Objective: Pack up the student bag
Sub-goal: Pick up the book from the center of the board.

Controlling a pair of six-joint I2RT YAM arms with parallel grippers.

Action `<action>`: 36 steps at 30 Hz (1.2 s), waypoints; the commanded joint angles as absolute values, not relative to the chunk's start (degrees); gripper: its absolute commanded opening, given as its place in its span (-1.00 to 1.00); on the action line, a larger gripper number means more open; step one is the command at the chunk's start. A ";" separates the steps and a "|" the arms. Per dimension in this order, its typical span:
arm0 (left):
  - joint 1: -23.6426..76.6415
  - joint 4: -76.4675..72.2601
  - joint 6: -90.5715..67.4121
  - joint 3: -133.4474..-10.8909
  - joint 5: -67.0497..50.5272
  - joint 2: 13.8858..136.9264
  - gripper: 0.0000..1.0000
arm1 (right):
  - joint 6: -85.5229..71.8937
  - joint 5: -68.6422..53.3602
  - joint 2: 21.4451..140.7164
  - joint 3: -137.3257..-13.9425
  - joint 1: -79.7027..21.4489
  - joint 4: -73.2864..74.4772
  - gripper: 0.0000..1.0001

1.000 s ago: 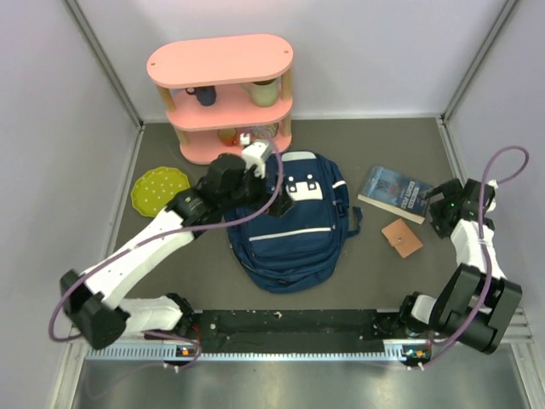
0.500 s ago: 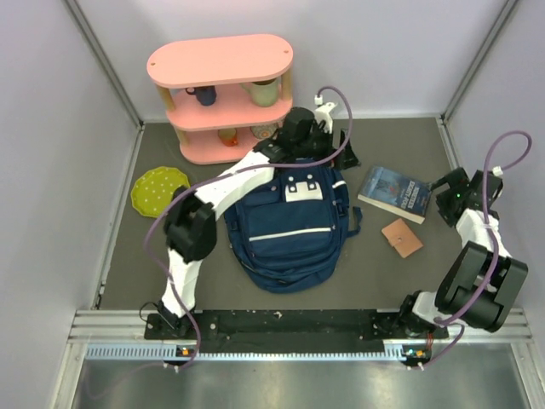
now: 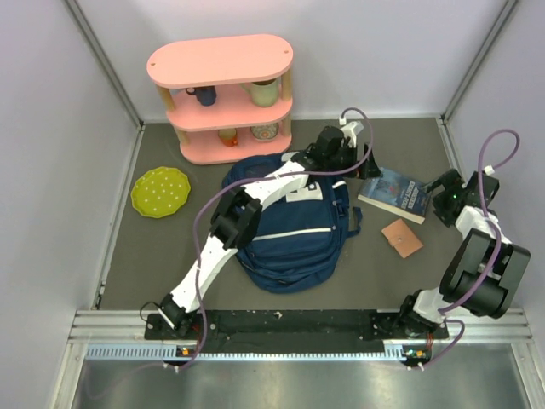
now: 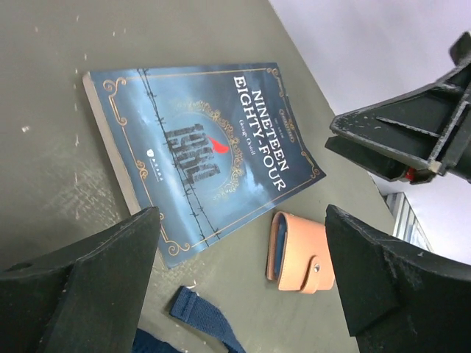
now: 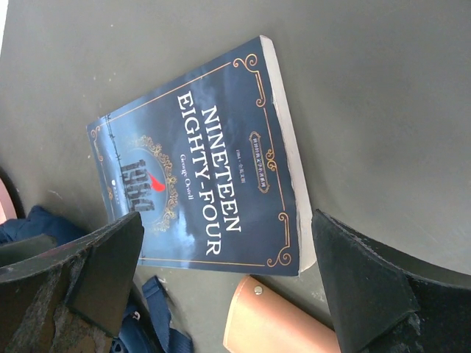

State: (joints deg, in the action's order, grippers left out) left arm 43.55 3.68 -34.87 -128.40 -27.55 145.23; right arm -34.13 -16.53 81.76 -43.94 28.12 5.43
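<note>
Bright, even light from overhead — soft shadows, little blur.

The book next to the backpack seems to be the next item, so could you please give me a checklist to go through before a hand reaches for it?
1. Left hand open and empty: ok.
2. Right hand open and empty: ok.
3. Book flat, cover up, nothing on it: ok.
4. Tan wallet apart from the book: ok, though close to its near corner.
5. Only one hand at the book: not ok, both hover at it from opposite sides.
6. Student bag open to receive it: cannot tell, the left arm covers its top.
</note>
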 commanded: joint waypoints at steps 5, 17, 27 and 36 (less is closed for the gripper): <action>44.39 9.40 -40.07 -133.15 -19.25 149.59 0.95 | -33.05 -18.28 83.41 -44.03 29.09 1.58 0.88; 44.82 9.06 -44.82 -133.42 -20.73 153.89 0.93 | -33.92 -21.70 86.83 -43.50 29.18 0.35 0.74; 45.88 8.70 -47.55 -135.09 -23.82 156.71 0.71 | -33.84 -24.43 89.91 -43.07 29.09 -2.28 0.46; 46.05 6.15 -47.46 -133.59 -24.00 152.67 0.09 | -34.71 -28.12 89.03 -43.42 29.09 -3.34 0.04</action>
